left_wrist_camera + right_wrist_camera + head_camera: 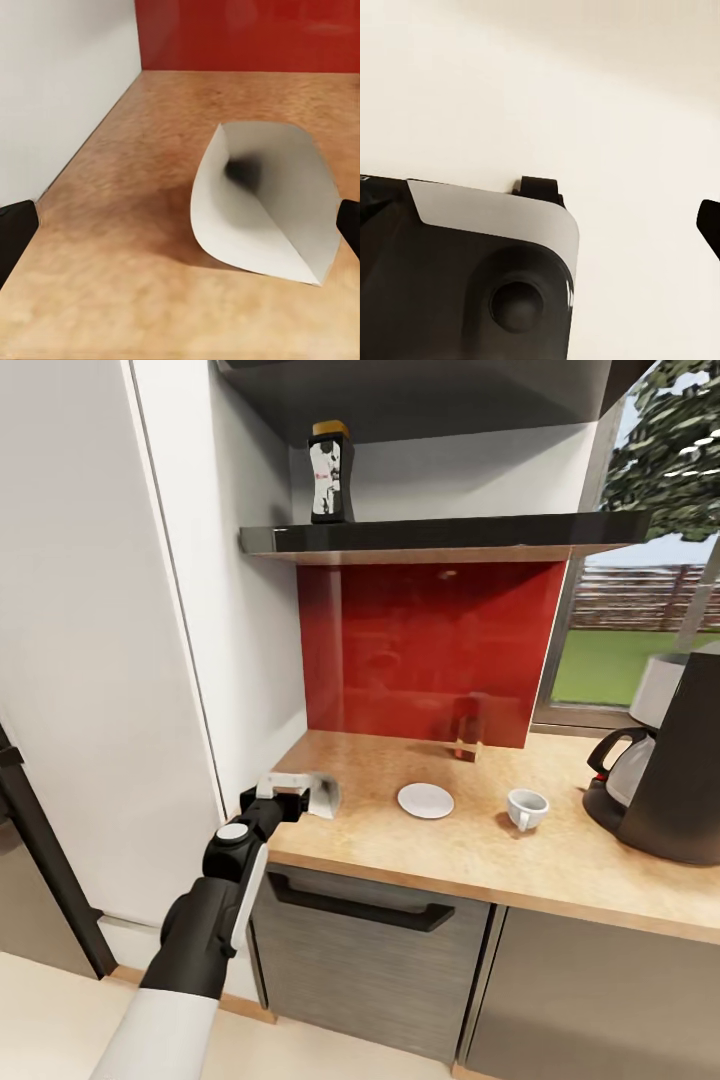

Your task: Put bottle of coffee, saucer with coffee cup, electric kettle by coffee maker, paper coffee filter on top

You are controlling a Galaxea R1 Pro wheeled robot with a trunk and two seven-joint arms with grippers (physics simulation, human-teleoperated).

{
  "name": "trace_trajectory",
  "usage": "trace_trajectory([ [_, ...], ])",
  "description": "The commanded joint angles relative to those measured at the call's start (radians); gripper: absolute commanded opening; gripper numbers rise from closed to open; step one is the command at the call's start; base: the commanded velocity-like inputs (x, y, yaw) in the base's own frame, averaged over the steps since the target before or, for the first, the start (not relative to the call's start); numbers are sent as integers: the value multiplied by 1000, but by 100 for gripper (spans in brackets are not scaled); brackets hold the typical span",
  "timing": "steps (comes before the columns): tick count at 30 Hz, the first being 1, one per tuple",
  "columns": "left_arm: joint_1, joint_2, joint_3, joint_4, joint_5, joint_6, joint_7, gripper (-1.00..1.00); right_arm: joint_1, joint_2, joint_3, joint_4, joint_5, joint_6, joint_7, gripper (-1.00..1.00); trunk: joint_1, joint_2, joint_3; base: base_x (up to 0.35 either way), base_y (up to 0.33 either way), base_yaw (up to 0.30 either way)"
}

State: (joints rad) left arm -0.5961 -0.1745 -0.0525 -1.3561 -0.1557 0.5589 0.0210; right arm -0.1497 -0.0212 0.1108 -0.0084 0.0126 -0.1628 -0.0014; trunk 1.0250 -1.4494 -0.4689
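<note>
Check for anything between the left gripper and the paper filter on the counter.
Nothing visible: the pale folded paper coffee filter lies on the bare wood-grain countertop just ahead of the open left gripper, between its black fingers.

wall (250,690) hems filter (325,797) at 9 o'clock | shelf (440,538) overhead at 12 | bare countertop (370,830) toward saucer (425,800) at 3

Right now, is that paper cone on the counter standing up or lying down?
Lying down: the paper coffee filter rests on its side on the countertop, open mouth visible.
</note>
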Motion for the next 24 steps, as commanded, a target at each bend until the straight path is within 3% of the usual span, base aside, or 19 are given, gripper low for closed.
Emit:
trace_trajectory([
  [1, -1, 0, 2, -1, -5, 5, 2, 100, -1, 0, 6, 1, 1, -3, 0, 100, 0, -1, -1, 0, 0, 0],
  [24, -1, 0, 14, 3, -5, 2, 2, 100, -1, 0, 6, 1, 1, -3, 0, 100, 0, -1, -1, 55, 29, 0],
])
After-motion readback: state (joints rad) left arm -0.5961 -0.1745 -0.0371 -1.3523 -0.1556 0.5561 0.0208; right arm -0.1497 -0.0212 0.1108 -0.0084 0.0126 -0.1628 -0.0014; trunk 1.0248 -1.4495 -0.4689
